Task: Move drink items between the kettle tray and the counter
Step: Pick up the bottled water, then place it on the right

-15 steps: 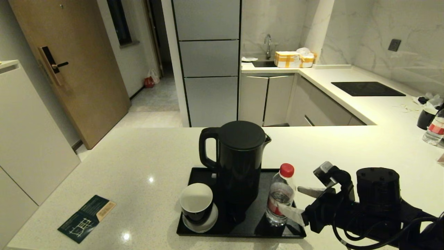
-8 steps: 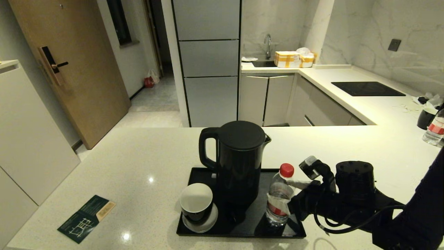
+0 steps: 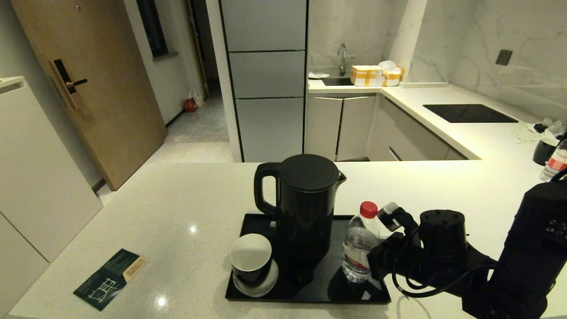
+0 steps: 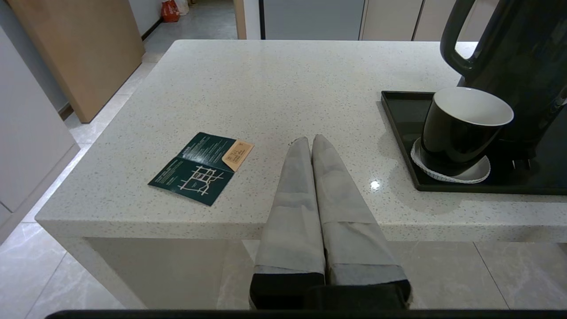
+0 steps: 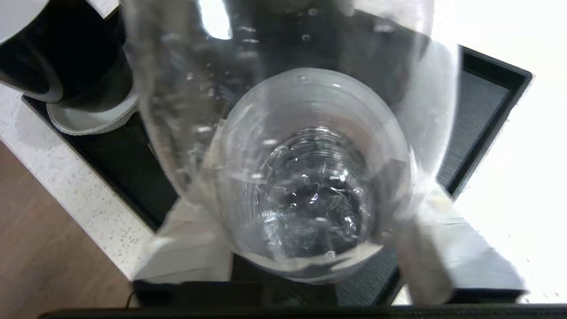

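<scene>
The left tool hangs closed off the tabletop's near edge, idle. On the tray, cup and kettle stand left of the upright bottle. The right tool straddles its body, fingers either side; grip unconfirmed. Open tabletop lies rightward.

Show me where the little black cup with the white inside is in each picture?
Head view: the small black cup, white inside, sits on its white saucer at the near left corner of the flat black tray.
Left wrist view: the cup is at the right, beyond the parked left pincer.
Right wrist view: only its dark side shows at the upper left corner.
Shared landmark: the tall black kettle beside it.
</scene>
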Controlling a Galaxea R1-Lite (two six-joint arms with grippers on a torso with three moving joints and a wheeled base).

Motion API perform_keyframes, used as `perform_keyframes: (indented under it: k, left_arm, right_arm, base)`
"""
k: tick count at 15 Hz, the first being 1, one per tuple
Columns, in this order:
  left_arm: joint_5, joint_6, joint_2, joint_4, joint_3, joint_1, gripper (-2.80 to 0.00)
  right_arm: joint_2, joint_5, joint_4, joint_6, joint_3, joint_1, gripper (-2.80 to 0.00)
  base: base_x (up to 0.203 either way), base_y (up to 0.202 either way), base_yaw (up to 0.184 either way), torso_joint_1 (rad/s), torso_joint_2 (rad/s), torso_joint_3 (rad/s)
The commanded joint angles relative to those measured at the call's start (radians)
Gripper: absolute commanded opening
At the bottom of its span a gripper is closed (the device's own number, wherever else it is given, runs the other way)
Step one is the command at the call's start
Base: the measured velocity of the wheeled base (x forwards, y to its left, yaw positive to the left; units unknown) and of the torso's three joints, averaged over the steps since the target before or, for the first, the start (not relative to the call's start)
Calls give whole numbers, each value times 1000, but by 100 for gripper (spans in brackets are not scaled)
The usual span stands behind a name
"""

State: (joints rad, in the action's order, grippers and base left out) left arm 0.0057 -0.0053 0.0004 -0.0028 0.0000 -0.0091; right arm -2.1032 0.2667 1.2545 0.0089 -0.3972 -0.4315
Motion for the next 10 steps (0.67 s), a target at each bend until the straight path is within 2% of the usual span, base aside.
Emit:
perform_keyframes:
  k: [1,4,7,8,10]
  left_arm:
    - [0,-1,-2,0,2,0,-280]
    - [0,-1,-2,0,2,0,-280]
    - [2,-1,-2,0,2,0,-280]
    - [0,-1,-2,0,2,0,-280]
    - [0,-1,-2,0,2,0,-280]
  right_arm:
    - [31,1,-4,10,3,1,-280]
    - [162,-52,-84,52,-6,8,-280]
    - [336,-107,-273,64,-45,47,-280]
    - [401,-137,-374,65,-81,88,-280]
    - [441,-218,-506,60,-144,220,-280]
  base:
    - [0,0,0,0,0,0]
    - [0,0,0,0,0,0]
    - [0,0,0,0,0,0]
    - [0,0,0,0,0,0]
    - [0,0,0,0,0,0]
